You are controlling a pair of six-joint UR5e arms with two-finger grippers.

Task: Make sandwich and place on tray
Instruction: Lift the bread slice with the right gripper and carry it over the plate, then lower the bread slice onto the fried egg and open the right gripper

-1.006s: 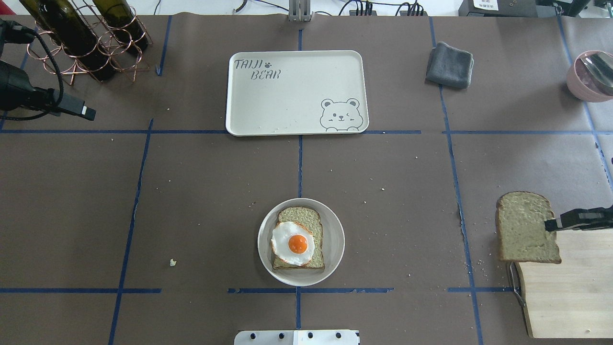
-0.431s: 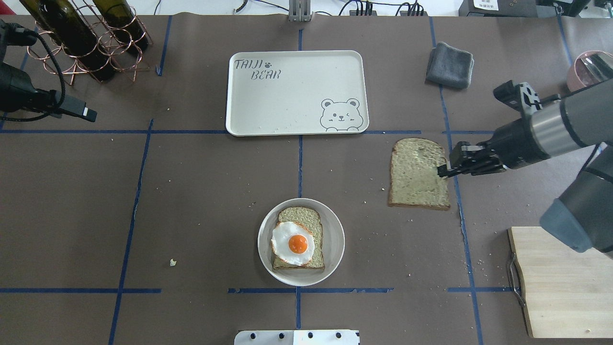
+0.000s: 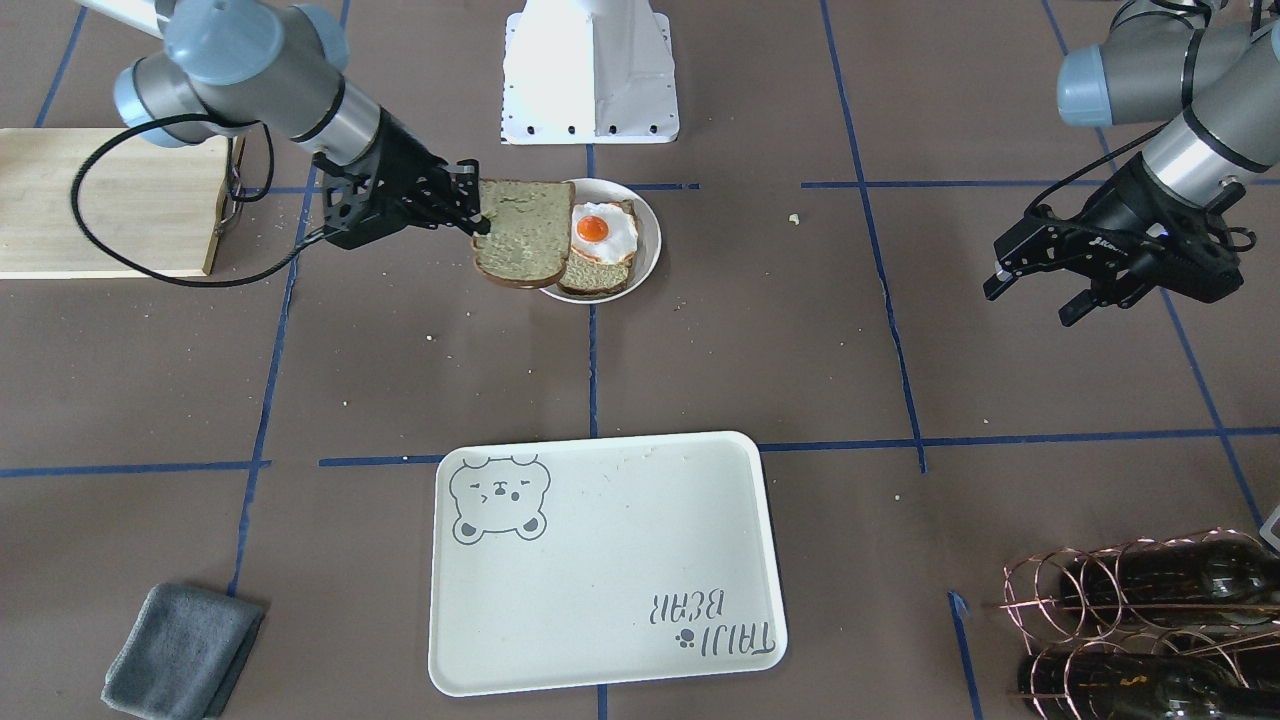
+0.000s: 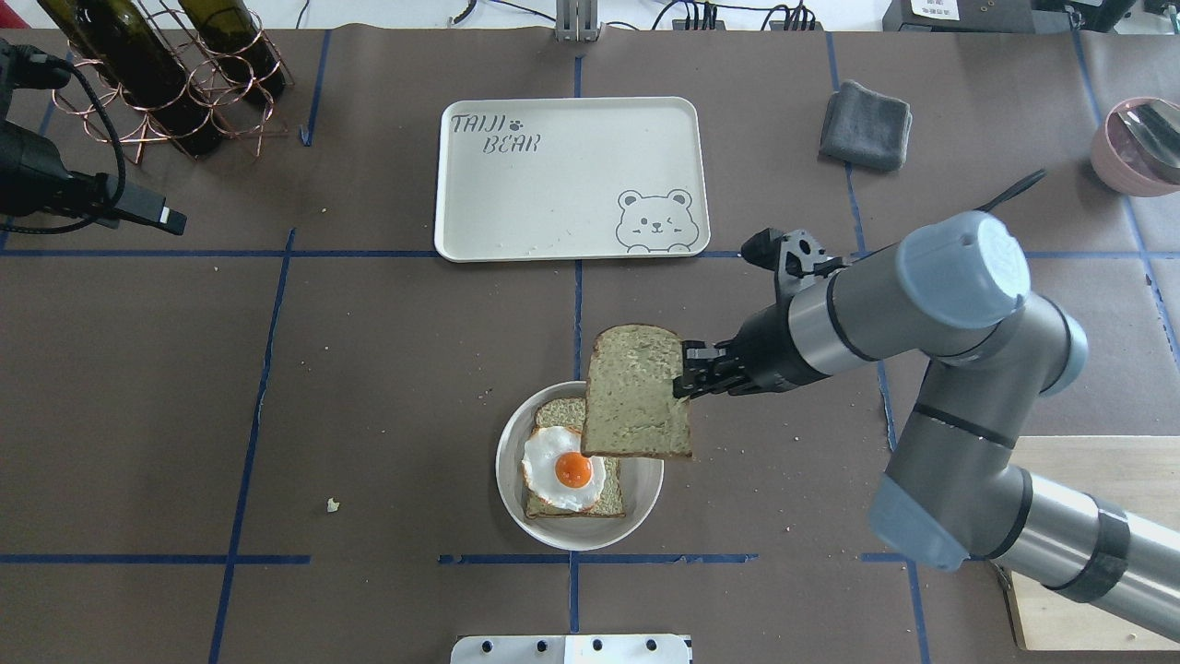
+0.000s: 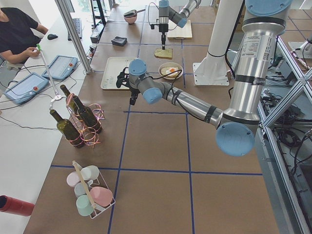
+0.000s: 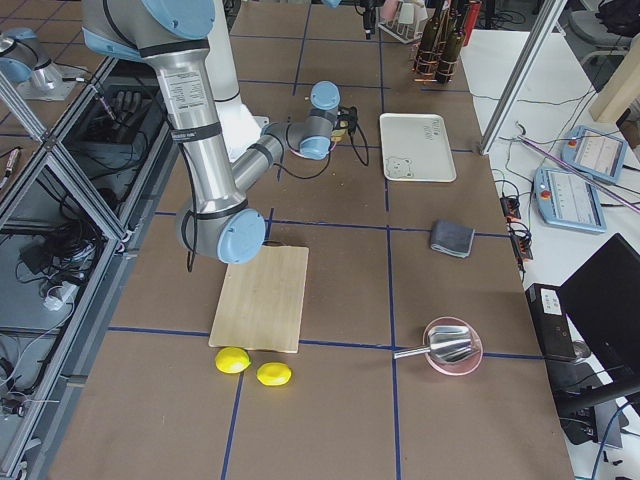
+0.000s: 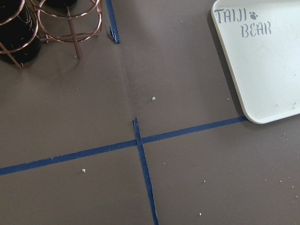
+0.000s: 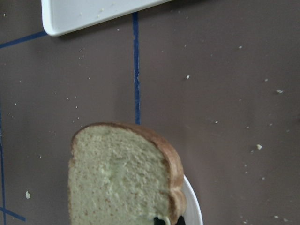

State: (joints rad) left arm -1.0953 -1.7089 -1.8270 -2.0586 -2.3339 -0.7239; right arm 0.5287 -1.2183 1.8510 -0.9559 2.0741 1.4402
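Right hand (image 4: 683, 382) pinching a bread slice (image 4: 636, 392)
It hangs over the plate (image 4: 647, 484) at 1 o'clock, above the egg-topped slice (image 4: 610, 495); left hand (image 3: 1028, 304) spread.

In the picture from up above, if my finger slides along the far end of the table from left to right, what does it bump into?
wine bottles in a copper rack → tray → grey cloth → pink bowl
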